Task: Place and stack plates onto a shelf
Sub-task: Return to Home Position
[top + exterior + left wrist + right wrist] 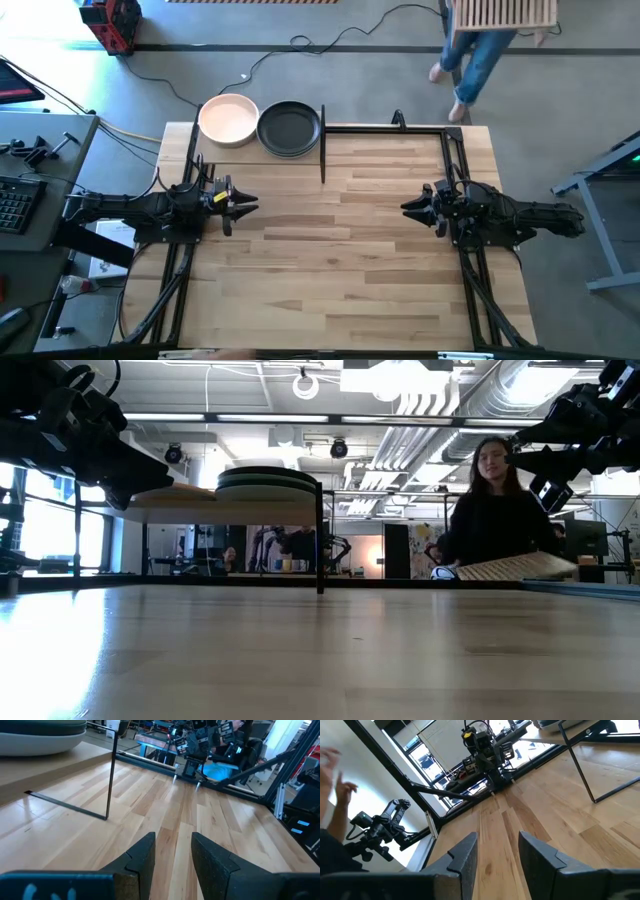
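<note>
At the far left corner of the tabletop [340, 260] the shelf [200, 512] is loaded with a pink dish and a stack of plates [290, 128], set beyond the nearer left hand [248, 204] and well apart from the right hand [410, 208]; both are held empty and narrowly parted

A person [495, 510] stands beyond the bench [340, 270] holding a slatted wooden board [515, 567] — a keyboard [14, 200] lies beside the bench, and a cable [300, 42] runs across the floor.

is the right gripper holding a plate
No, the right gripper is empty: its open fingers show only bare tabletop between them.
</note>
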